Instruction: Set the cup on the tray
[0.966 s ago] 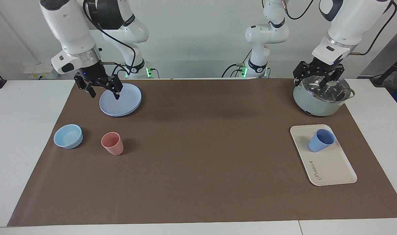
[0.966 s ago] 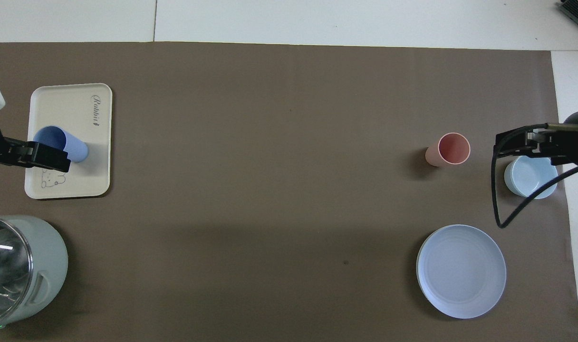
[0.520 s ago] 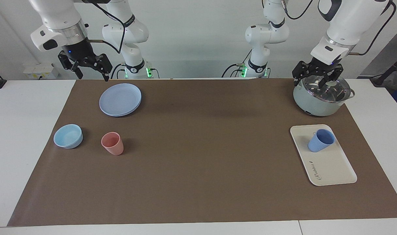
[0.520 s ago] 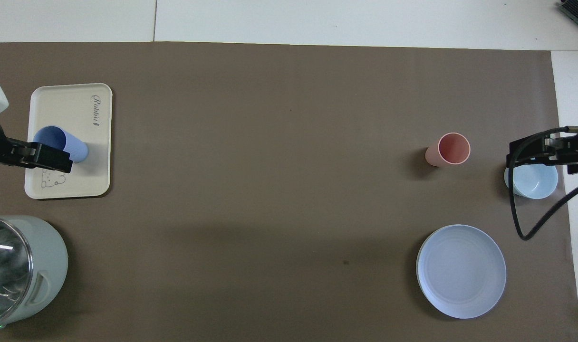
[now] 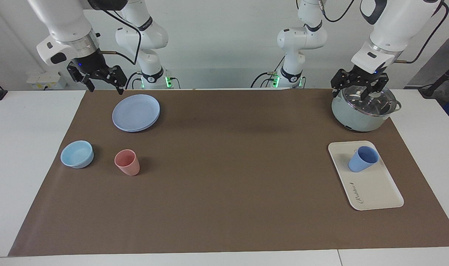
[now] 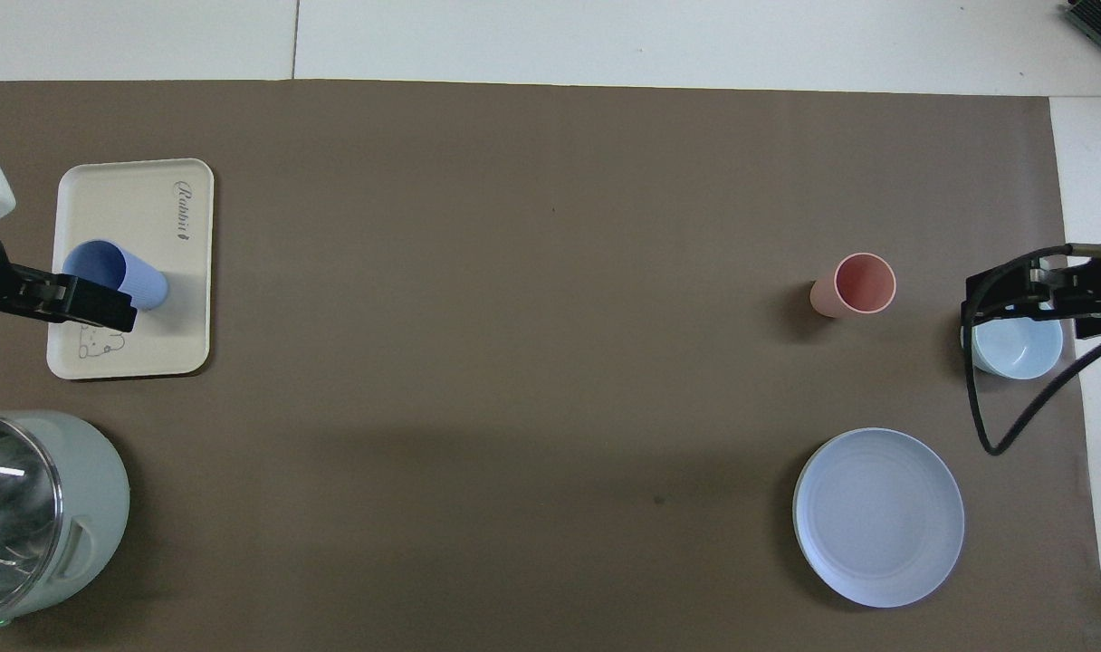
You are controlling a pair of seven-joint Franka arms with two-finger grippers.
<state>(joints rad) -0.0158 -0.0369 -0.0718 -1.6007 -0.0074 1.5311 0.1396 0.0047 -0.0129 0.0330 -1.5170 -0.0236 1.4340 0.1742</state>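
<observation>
The cup (image 5: pixel 363 159) stands upright on the tray (image 5: pixel 376 192), on the part of the tray nearer to the robots, at the left arm's end of the counter (image 5: pixel 224 184); nothing grips it, so the placing looks done and what remains, as far as I can judge, is only for the arms to go to rest. The left claw (image 5: pixel 359 88) hangs in the air near the tray, not over the lidded pot (image 5: pixel 363 111), which sits nearer to the robots than the tray; its fingers are spread apart and hold nothing, and it is well clear of the glass lid. The right claw (image 5: pixel 97 79) is raised at the right arm's end, over the mat between the blue plate (image 5: pixel 136 112) and the pink cup; it too is released, fingers apart and empty. The pink cup (image 5: pixel 127 162) and the pale blue bowl (image 5: pixel 77 154) stand untouched, farther from the robots than the plate. In the overhead view the left claw's tip (image 6: pixel 80 303) overlaps the cup only because it is raised.
</observation>
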